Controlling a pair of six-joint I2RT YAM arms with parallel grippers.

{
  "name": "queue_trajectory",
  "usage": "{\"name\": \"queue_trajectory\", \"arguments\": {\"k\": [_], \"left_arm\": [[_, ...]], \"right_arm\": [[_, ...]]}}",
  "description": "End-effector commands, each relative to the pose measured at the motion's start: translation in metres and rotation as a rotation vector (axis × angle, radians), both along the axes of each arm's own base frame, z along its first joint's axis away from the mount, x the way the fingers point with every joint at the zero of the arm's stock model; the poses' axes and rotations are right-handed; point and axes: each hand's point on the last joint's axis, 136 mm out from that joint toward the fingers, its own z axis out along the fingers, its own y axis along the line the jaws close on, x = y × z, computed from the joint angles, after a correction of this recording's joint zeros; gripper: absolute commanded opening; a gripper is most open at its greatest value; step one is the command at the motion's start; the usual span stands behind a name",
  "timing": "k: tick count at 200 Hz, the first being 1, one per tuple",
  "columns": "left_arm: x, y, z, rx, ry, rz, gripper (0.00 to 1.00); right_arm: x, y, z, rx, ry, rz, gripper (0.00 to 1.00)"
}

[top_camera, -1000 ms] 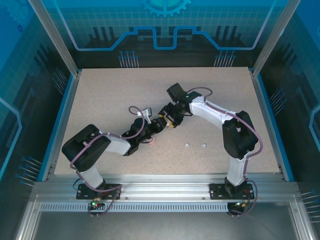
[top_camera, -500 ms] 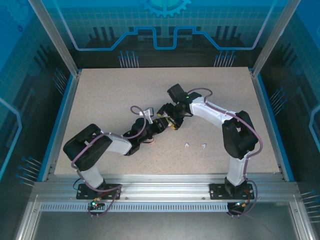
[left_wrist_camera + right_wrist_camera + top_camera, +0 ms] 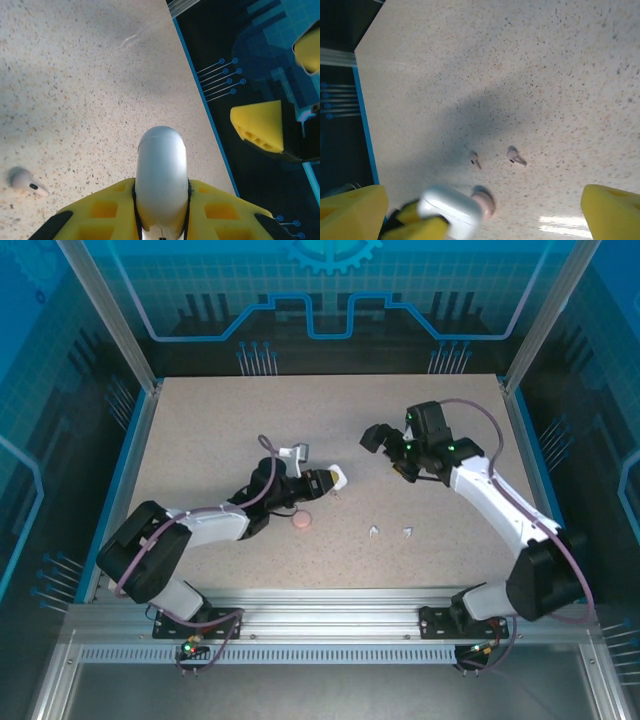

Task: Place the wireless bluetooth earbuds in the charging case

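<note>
My left gripper [image 3: 328, 480] is shut on the white charging case [image 3: 338, 477], held a little above the table left of centre. In the left wrist view the case [image 3: 161, 170] stands between the yellow fingers [image 3: 100, 210], its lid seam closed. Two small white earbuds [image 3: 374, 531] [image 3: 408, 531] lie on the table to the right and nearer the arm bases. The right wrist view shows both earbuds [image 3: 474, 158] [image 3: 516, 156] beyond the case [image 3: 451, 209]. My right gripper [image 3: 388, 453] hangs open and empty, up and to the right of the case.
A small round pink object [image 3: 301, 523] lies on the table just below the left gripper, pink object [image 3: 485, 200] beside the case. The speckled table [image 3: 200, 440] is bounded by blue edges and a metal frame. One earbud [image 3: 25, 181] lies at the left.
The right gripper has drawn back from the case to the right and opened wide. The left gripper, still shut on the case, rose a little, leaving the pink object in full view.
</note>
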Motion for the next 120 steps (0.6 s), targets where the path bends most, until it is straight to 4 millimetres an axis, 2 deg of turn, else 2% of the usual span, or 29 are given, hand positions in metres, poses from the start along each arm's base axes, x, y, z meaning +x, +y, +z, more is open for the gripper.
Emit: {"name": "queue_trajectory", "arguments": {"k": [1, 20, 56, 84, 120], "left_arm": [[-0.009, -0.002, 0.019, 0.021, -0.031, -0.145, 0.0], [-0.007, 0.0, 0.025, 0.008, -0.024, -0.194, 0.0], [-0.009, -0.012, 0.036, -0.014, -0.003, -0.323, 0.0], [-0.009, -0.018, 0.042, -0.025, 0.006, -0.373, 0.0], [-0.01, -0.02, 0.046, -0.025, 0.002, -0.39, 0.0]], "right_arm": [[-0.002, 0.003, 0.011, -0.094, -0.256, 0.193, 1.0], [-0.016, 0.013, 0.018, -0.078, -0.361, 0.316, 1.0], [-0.029, 0.039, 0.013, 0.011, -0.391, 0.484, 0.99], [-0.032, 0.052, 0.002, 0.015, -0.368, 0.551, 0.97], [-0.029, 0.055, -0.008, 0.002, -0.344, 0.556, 0.96]]}}
